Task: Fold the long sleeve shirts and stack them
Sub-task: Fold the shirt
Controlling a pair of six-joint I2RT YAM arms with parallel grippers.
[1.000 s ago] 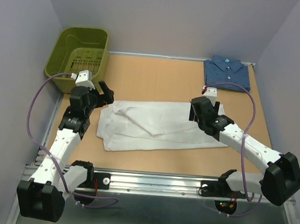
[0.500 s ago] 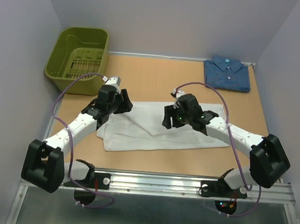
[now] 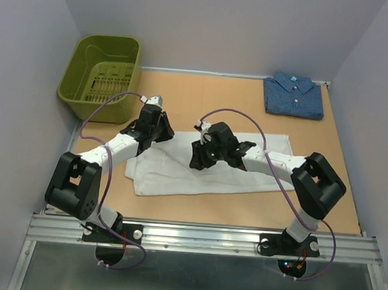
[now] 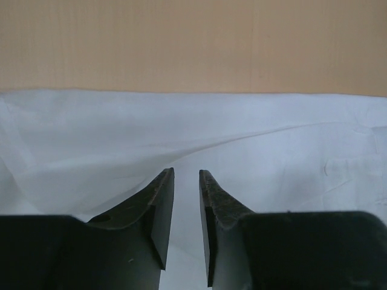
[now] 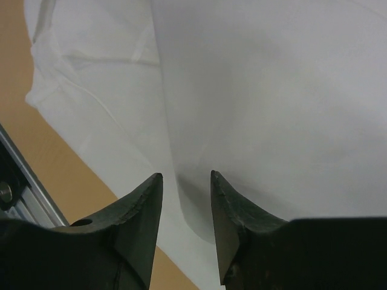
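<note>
The white long sleeve shirt (image 3: 171,173) lies flat across the middle of the table, folded into a long band. The dark blue long sleeve shirt (image 3: 293,96) rests folded at the back right corner. My left gripper (image 3: 161,134) is low over the white shirt's back left part; in the left wrist view its jaws (image 4: 186,172) stand a narrow gap apart with white cloth (image 4: 242,133) under them. My right gripper (image 3: 197,159) is over the shirt's middle. Its jaws (image 5: 185,174) are partly open astride a fold edge of the white cloth (image 5: 272,90).
A green plastic basket (image 3: 102,67) stands at the back left corner. Bare tan table (image 3: 204,99) stretches behind the white shirt. A metal rail (image 3: 207,237) runs along the near edge, and grey walls enclose three sides.
Both arms swung inward over the shirt, the left to its back left part and the right to near its middle, and dropped lower. Both sets of jaws narrowed.
</note>
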